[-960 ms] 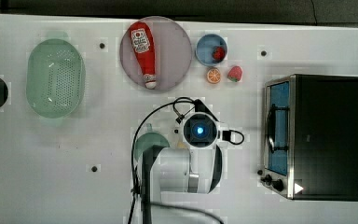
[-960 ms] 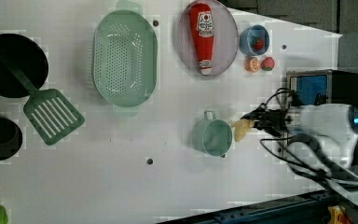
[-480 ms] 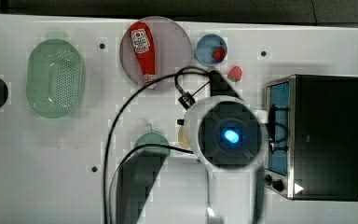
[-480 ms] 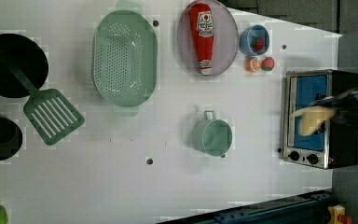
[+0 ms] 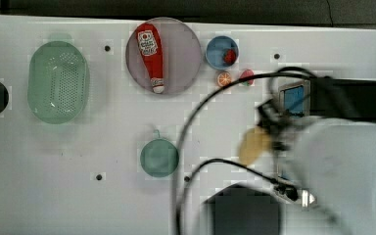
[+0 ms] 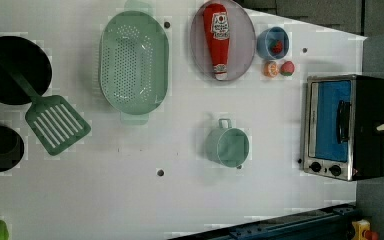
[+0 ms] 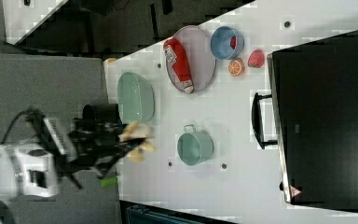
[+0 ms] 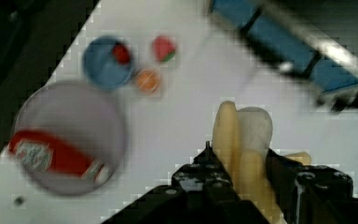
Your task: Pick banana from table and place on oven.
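Lifted well clear of the bench (image 5: 103,205) since a second ago: end effector (image 8: 242,179), clamped on the banana (image 8: 242,140). Then low beside the green cup (image 5: 159,157); half a second back, raised in front of the oven (image 6: 345,127). Now swung higher, the arm looming large at the top view's right, banana past the oven's far edge at the left view's right.

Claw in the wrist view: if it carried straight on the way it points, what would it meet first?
Probably bare table, between the orange slice and the oven; the claw holds the banana. Depth is unclear.
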### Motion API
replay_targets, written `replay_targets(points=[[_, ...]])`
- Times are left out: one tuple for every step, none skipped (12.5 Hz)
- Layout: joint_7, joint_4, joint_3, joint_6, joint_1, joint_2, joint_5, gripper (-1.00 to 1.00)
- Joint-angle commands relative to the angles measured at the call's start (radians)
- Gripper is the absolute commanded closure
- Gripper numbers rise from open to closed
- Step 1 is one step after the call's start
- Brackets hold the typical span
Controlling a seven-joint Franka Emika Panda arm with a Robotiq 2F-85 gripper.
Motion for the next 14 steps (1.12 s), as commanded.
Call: replay_targets(points=[[-0.239,-0.015,-0.129,0.017,-0.039,0.117,-0.005,0.43],[-0.325,-0.015,-0.179,0.07,-0.04,0.15,-0.005,0.43],[-0.414,-0.014,-0.227,0.139,-0.041,0.188,-0.005,0.43],[-0.502,-0.014,-0.269,0.203,-0.042,0.229,-0.005,0.43],[-0.573,-0.012,-0.306,0.254,-0.043,0.271,-0.005,0.43],[-0.624,-0.004,-0.334,0.292,-0.044,0.314,-0.005,0.43],[-0.672,0.009,-0.353,0.313,-0.045,0.352,-0.003,0.43],[-0.711,0.026,-0.365,0.323,-0.045,0.386,0.002,0.43],[-0.747,0.039,-0.373,0.322,-0.047,0.414,0.008,0.43],[-0.782,0.044,-0.378,0.321,-0.05,0.436,0.018,0.33],[-0.806,0.046,-0.381,0.328,-0.054,0.452,0.027,0.13],[-0.81,0.046,-0.382,0.342,-0.058,0.462,0.029,-0.1],[-0.81,0.046,-0.382,0.342,-0.059,0.463,0.029,-0.32],[-0.811,0.046,-0.379,0.341,-0.058,0.462,0.029,-0.54]])
